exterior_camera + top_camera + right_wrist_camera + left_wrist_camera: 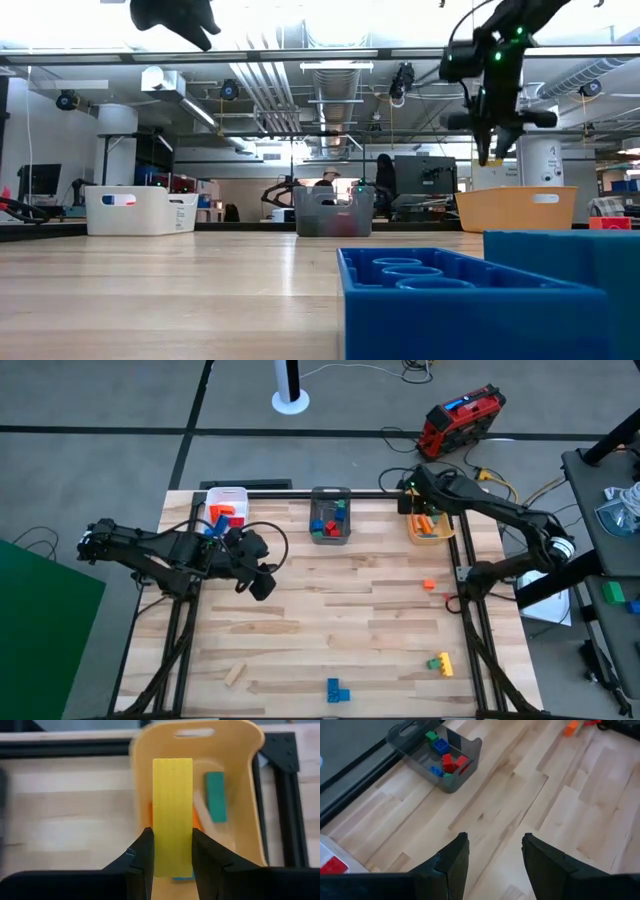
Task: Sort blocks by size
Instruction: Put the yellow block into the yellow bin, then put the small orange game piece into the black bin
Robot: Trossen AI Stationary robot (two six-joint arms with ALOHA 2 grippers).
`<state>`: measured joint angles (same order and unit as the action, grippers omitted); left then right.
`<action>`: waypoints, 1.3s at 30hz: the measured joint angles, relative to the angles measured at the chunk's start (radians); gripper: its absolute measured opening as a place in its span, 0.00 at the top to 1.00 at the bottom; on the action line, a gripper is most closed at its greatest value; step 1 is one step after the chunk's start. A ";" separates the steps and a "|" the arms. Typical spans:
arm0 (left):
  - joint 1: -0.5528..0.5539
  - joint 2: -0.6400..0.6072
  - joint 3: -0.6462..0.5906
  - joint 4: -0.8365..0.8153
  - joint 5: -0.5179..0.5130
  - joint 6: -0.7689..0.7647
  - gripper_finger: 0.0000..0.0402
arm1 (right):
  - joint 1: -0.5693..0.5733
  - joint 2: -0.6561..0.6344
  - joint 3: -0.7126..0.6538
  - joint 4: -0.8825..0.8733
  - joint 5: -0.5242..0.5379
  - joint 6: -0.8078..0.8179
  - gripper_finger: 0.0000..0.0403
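Observation:
My right gripper [172, 837] hangs over the orange bin [250, 820] at the table's far right and is shut on a long yellow block [172, 795]. A green block [216, 796] and others lie in that bin. My left gripper [495, 852] is open with nothing between its fingers, above the table's left half [262, 582]. Loose blocks lie on the table: an orange one [429, 584], a green and yellow pair [440, 663], a blue one [336, 690] and a wooden one [234, 675]. My right gripper pinches the yellow block by its two long sides [172, 860], near one end, between its two fingers. The fingers come from above, pointing down. The block is lifted clear, above the orange bin's inside.
A white bin [228, 508] with red blocks and a grey bin [331, 515] with mixed blocks stand along the far edge. The table's middle is bare wood. In the low view the blue block [470, 300] fills the foreground.

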<state>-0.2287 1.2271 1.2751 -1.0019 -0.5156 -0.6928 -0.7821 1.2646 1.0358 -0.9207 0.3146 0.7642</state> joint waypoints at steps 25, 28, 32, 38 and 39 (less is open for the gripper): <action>0.000 0.000 0.000 -0.001 0.001 -0.118 0.60 | 0.004 0.013 0.018 0.063 -0.186 -0.085 0.73; 0.000 0.000 0.000 -0.001 0.009 -0.128 0.60 | 0.043 -0.009 0.018 0.056 -0.238 -0.084 0.77; 0.000 0.000 0.000 -0.004 0.077 -0.147 0.60 | 0.122 -0.030 0.018 0.010 -0.264 -0.061 0.83; 0.000 0.000 0.000 -0.011 0.237 -0.207 0.60 | 0.266 -0.049 0.018 -0.079 -0.273 0.013 0.87; 0.000 0.000 0.000 -0.011 0.261 -0.212 0.60 | 0.291 -0.051 0.018 -0.097 -0.276 0.032 0.87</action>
<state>-0.2291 1.2274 1.2751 -1.0129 -0.2544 -0.9048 -0.4913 1.2139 1.0533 -1.0177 0.0390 0.7963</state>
